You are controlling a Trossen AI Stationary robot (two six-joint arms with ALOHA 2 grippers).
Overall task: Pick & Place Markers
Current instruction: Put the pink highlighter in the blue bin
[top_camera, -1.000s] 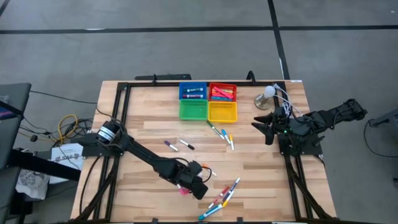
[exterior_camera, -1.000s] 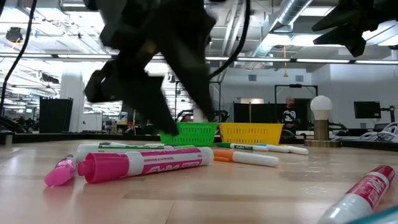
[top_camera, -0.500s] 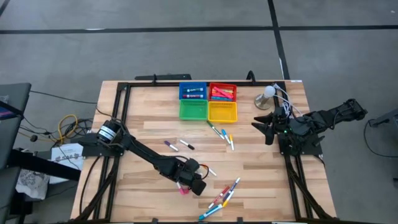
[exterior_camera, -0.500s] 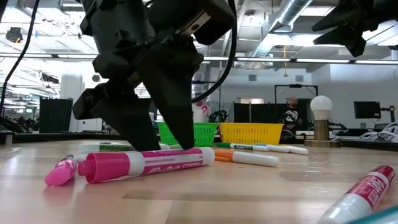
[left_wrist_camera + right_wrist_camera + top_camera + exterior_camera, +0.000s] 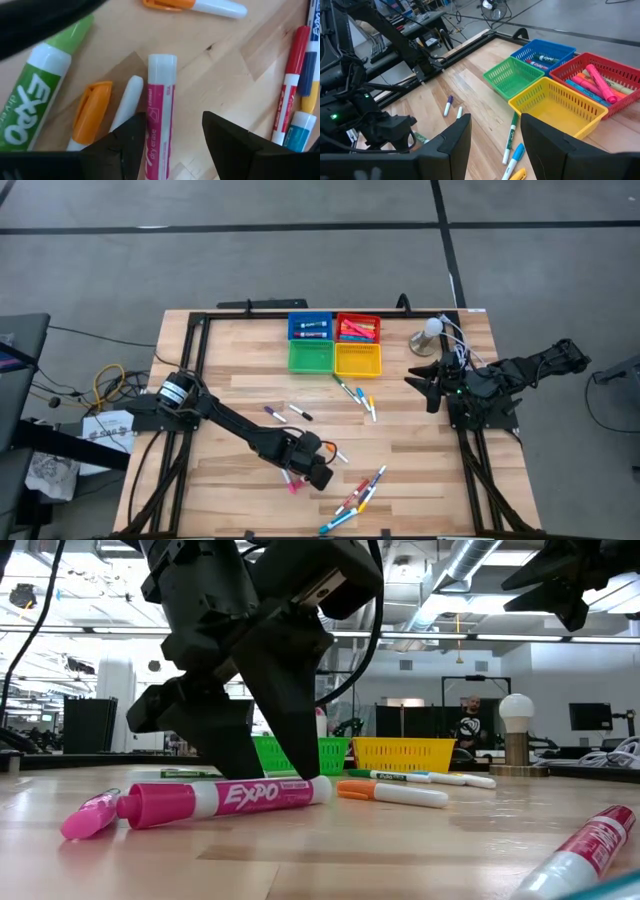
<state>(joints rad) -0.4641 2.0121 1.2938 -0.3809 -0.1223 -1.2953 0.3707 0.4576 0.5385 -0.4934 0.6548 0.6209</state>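
The left gripper (image 5: 170, 135) straddles the pink dry-erase marker with a white barrel (image 5: 160, 110), jaws apart, seemingly not clamped; the right gripper (image 5: 492, 137) hovers open.

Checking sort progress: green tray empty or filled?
Empty. The right wrist view shows the green tray holding only bare mesh, no markers inside.

You look across a wooden table (image 5: 240, 395) into a big workshop: bare ducts (image 5: 470, 560) and strip lights (image 5: 520, 637) overhead, dark monitors (image 5: 590, 716) and racks at the back, a person (image 5: 466, 721) standing there. Grey floor (image 5: 300, 265) with dark seams surrounds the table.
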